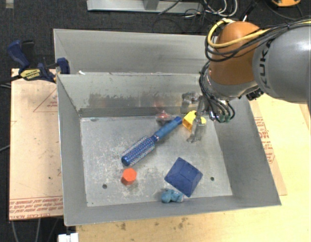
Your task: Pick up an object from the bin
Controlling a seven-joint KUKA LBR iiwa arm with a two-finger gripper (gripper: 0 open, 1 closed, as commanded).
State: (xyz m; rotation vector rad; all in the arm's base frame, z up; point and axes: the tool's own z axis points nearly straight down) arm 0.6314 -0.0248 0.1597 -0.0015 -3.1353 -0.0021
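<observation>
Yellow block (pixel 188 120) at the bin's (pixel 69 135) back right.
Claw (pixel 194 118) spread wide astride the block; blue brush (pixel 148 144) handle tip just beside it; blue cube (pixel 183 176) well apart.

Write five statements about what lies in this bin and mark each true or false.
1. The blue hairbrush lies diagonally in the bin. True.
2. The orange block rests against the far wall. False: it lies near the front, by the brush's bristle end.
3. The gripper is at the yellow thing beside the brush's handle end. True.
4. The dark blue square block lies on the hairbrush. False: it lies apart, toward the front.
5. A small light blue thing lies near the front wall. True.
</observation>
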